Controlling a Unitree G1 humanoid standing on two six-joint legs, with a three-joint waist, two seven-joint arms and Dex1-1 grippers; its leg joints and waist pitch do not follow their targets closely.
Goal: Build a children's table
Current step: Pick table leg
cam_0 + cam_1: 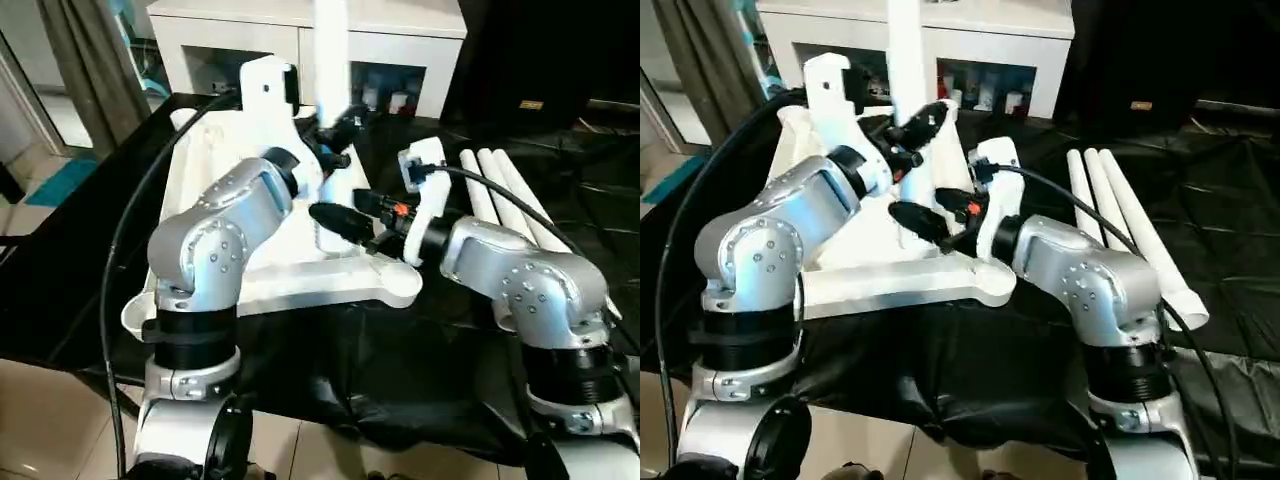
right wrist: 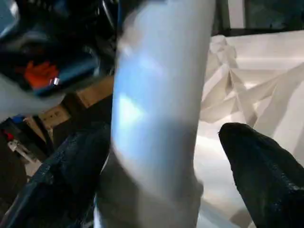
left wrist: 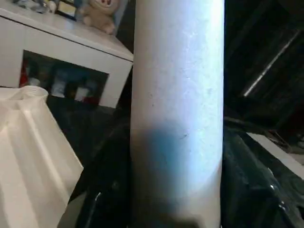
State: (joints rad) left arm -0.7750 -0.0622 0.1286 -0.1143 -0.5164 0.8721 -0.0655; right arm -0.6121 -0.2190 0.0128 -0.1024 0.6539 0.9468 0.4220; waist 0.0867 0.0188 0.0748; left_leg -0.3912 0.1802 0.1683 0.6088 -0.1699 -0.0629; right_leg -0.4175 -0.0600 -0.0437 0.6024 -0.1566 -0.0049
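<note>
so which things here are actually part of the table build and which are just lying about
Part of the job:
- white plastic tabletop lying underside up
- upright white tube leg, held by the left gripper
- three spare white tube legs on the black cloth

Lying about:
- white cabinet with glass doors
- plush toy on the cabinet

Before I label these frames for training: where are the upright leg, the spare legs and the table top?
upright leg [image 1: 330, 50], left eye view, mid shaft.
spare legs [image 1: 1110, 215], right eye view, middle leg's shaft.
table top [image 1: 330, 282], left eye view, near rim.

We note a black cloth [image 1: 400, 370] draped over the work surface, a white cabinet [image 1: 400, 50] behind it, and a plush toy [image 3: 100, 15] on top.
</note>
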